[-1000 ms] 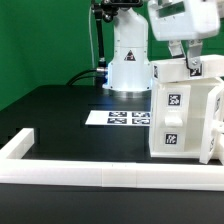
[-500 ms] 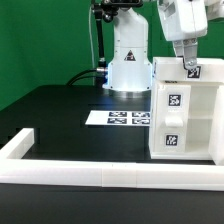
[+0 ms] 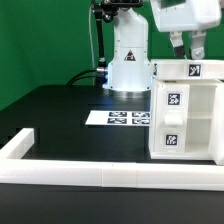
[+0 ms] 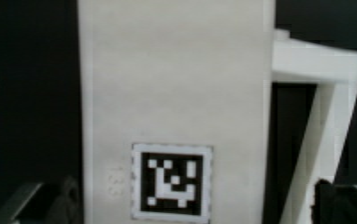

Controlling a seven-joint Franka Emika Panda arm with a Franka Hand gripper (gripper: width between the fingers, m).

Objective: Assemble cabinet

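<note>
The white cabinet (image 3: 186, 112) stands upright at the exterior view's right, with black-and-white tags on its front and one on its top. My gripper (image 3: 186, 46) hangs just above its top edge, open, and holds nothing. In the wrist view a long white cabinet panel (image 4: 171, 90) with a tag (image 4: 171, 180) lies straight below. My gripper (image 4: 193, 205) straddles it, and the dark fingers (image 4: 47, 203) stand off both sides without touching.
The marker board (image 3: 118, 118) lies flat on the black table behind the cabinet's left. A long low white rail (image 3: 100, 175) runs along the front and turns back at the left end (image 3: 20, 145). The robot's white base (image 3: 128, 60) stands behind.
My gripper has opened, let go of the long white panel on top of the cabinet and risen a little above it. The panel, slightly skewed a second ago, now stands square.
</note>
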